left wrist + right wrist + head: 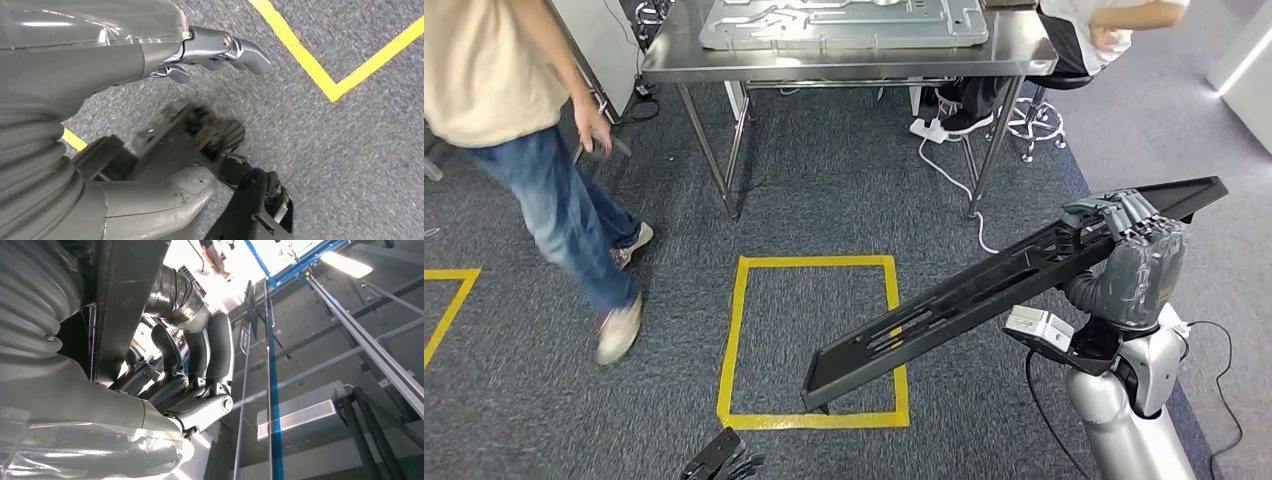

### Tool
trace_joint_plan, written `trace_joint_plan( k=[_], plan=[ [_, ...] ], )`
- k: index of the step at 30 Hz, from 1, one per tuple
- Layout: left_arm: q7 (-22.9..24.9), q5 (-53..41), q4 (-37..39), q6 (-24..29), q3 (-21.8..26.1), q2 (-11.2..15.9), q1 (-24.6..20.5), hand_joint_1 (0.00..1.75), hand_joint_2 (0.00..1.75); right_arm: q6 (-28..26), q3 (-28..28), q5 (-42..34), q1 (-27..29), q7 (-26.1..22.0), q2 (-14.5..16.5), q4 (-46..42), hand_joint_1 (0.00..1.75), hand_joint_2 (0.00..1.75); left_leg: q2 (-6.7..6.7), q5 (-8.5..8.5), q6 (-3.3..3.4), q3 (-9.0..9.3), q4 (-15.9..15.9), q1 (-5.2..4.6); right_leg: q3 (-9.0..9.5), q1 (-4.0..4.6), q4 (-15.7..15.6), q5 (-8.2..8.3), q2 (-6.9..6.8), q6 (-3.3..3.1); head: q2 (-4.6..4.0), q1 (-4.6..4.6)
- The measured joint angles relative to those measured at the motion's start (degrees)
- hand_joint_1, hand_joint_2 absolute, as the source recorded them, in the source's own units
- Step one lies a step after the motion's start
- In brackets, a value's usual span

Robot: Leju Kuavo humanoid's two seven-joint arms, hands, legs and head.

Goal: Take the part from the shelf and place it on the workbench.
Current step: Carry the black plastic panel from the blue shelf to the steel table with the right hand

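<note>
The part is a long, flat black panel [964, 300] with slots, held tilted over the carpet, its low end toward the yellow square. My right hand [1134, 260] grips its upper end, with the fingers wrapped over the edge. In the right wrist view the panel [125, 300] is a dark slab with the hand [200, 370] curled around it. My left hand [724, 462] hangs low near the floor and holds nothing; in the left wrist view the hand [210, 115] has its thumb and dark fingers apart. The steel workbench [1014, 50] stands ahead.
A grey metal panel [844, 22] lies on the workbench. A yellow tape square [814, 262] marks the carpet in front of it. A person [534, 130] in jeans walks at the left, and another person [1094, 25] sits behind the bench at the right. A white power strip [929, 128] and its cable lie under the bench.
</note>
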Motion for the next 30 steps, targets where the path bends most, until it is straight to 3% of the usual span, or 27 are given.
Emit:
trace_joint_plan(
  k=[1,2,4,6,8,10,12,14,15,16,18,20,22,25,27,29,30],
  plan=[
    [0.0,0.01,0.0,-0.01,0.0,0.0,0.11,0.0,1.75,0.01,0.0,0.03,0.0,0.01,0.0,0.0,1.75,1.75,0.0,0.04,0.19,-0.8,-1.16,-0.02,1.04,0.16,-0.04,-0.76,0.08,0.0,0.0,0.01],
    [0.0,0.01,0.0,-0.02,0.0,0.0,0.16,0.0,1.75,0.01,0.0,0.05,-0.01,0.01,0.0,0.0,1.75,1.75,-0.01,1.81,0.52,-0.96,-3.6,-0.06,2.19,0.3,-0.13,-1.52,0.12,0.03,0.0,0.01],
    [0.01,0.02,0.02,-0.04,0.01,0.02,0.25,0.0,1.75,0.08,0.01,0.07,-0.05,0.02,0.01,0.04,1.75,1.75,-0.03,8.36,1.48,-0.54,-9.49,-0.48,4.14,0.45,-0.43,-2.86,0.21,0.21,0.0,0.04],
    [0.02,0.02,0.03,-0.07,0.0,0.03,0.37,0.0,1.75,0.22,0.02,0.13,-0.09,0.02,0.02,0.1,1.75,1.75,-0.18,12.05,2.38,0.06,-12.77,-1.19,5.44,0.37,-0.72,-3.73,0.51,0.8,0.0,-0.03],
    [0.02,0.03,0.02,-0.08,-0.02,0.03,0.32,0.0,1.75,0.33,0.04,0.19,-0.06,0.02,0.02,0.11,1.75,1.75,-0.33,12.45,3.13,1.24,-13.99,-1.56,6.16,0.25,-0.48,-3.55,0.7,1.62,0.0,-0.13],
    [0.13,0.1,0.02,0.05,-0.02,0.0,0.02,0.0,1.75,0.37,0.04,0.22,-0.07,0.03,0.0,0.1,1.75,1.75,-0.28,13.2,3.81,2.72,-15.21,-1.51,5.97,0.09,0.97,-3.88,0.52,2.01,0.0,-0.11],
    [0.35,0.22,0.02,0.23,0.02,-0.04,-0.28,0.0,1.75,0.37,0.04,0.23,-0.19,0.11,-0.02,0.08,1.75,1.75,-0.23,13.24,4.29,3.49,-15.74,-1.44,3.27,-0.01,5.64,-6.35,0.34,2.24,0.0,-0.1],
    [0.56,0.29,0.02,0.35,0.04,-0.1,-0.26,0.0,1.75,0.33,0.04,0.23,-0.1,0.2,-0.02,0.08,1.75,1.75,-0.29,12.86,4.58,3.59,-15.76,-1.44,-1.21,0.0,11.66,-9.04,0.3,2.6,0.0,-0.11],
    [0.66,0.33,0.02,0.47,0.04,-0.16,-0.15,0.0,1.75,0.3,0.04,0.23,0.0,0.21,-0.02,0.09,1.75,1.75,-0.33,12.61,4.64,3.69,-15.73,-1.45,-2.83,-0.02,13.05,-9.24,0.27,2.72,0.0,-0.11],
    [0.75,0.35,0.02,0.64,0.04,-0.26,-0.03,0.0,1.75,0.26,0.04,0.23,0.07,0.23,-0.03,0.09,1.75,1.75,-0.38,12.33,4.6,3.89,-15.69,-1.44,-3.57,-0.04,12.57,-8.14,0.23,2.78,0.0,-0.1],
    [0.87,0.4,0.03,1.04,0.04,-0.49,0.1,0.0,1.75,0.18,0.04,0.23,0.08,0.31,-0.04,0.05,1.75,1.75,-0.46,11.61,4.37,4.53,-15.57,-1.42,-2.54,-0.06,6.58,-2.68,0.15,2.65,0.0,-0.1],
    [0.93,0.42,0.04,1.25,0.05,-0.66,0.05,0.0,1.75,0.09,0.03,0.22,0.07,0.4,-0.05,-0.01,1.75,1.75,-0.49,11.01,3.95,4.86,-15.33,-1.48,-1.19,0.24,0.9,0.57,0.09,2.24,0.0,-0.12],
    [0.98,0.43,0.04,1.31,0.07,-0.7,0.04,0.0,1.75,0.02,0.01,0.22,0.16,0.48,-0.08,-0.07,1.75,1.75,-0.53,10.78,3.34,4.81,-15.04,-1.56,-1.06,0.61,-0.69,0.78,0.04,1.57,0.0,-0.12],
    [1.01,0.43,0.04,1.33,0.08,-0.72,0.06,0.0,1.75,-0.02,-0.02,0.23,0.19,0.55,-0.13,-0.19,1.75,1.75,-0.46,9.98,2.45,4.39,-13.6,-1.57,-0.38,0.29,-1.53,1.36,-0.03,0.63,0.0,-0.11],
    [1.01,0.48,0.04,1.31,0.09,-0.75,-0.09,0.0,1.75,-0.02,-0.02,0.22,0.07,0.55,-0.12,-0.24,1.75,1.75,-0.29,7.42,1.88,2.02,-8.91,-1.23,0.05,0.15,-1.82,1.32,-0.16,0.22,0.0,-0.13],
    [1.02,0.53,0.04,1.27,0.09,-0.79,-0.01,0.0,1.75,-0.02,-0.02,0.21,0.07,0.59,-0.11,-0.24,1.75,1.75,-0.19,4.48,1.28,-1.92,-1.91,-0.77,0.11,0.21,-1.82,1.15,-0.24,-0.03,0.0,-0.13],
    [1.03,0.55,0.04,1.25,0.09,-0.79,0.1,0.0,1.75,-0.02,-0.02,0.21,0.12,0.62,-0.11,-0.24,1.75,1.75,-0.17,3.97,1.0,-3.4,0.3,-0.55,0.14,0.24,-1.81,1.06,-0.24,-0.07,0.0,-0.12]
  ],
)
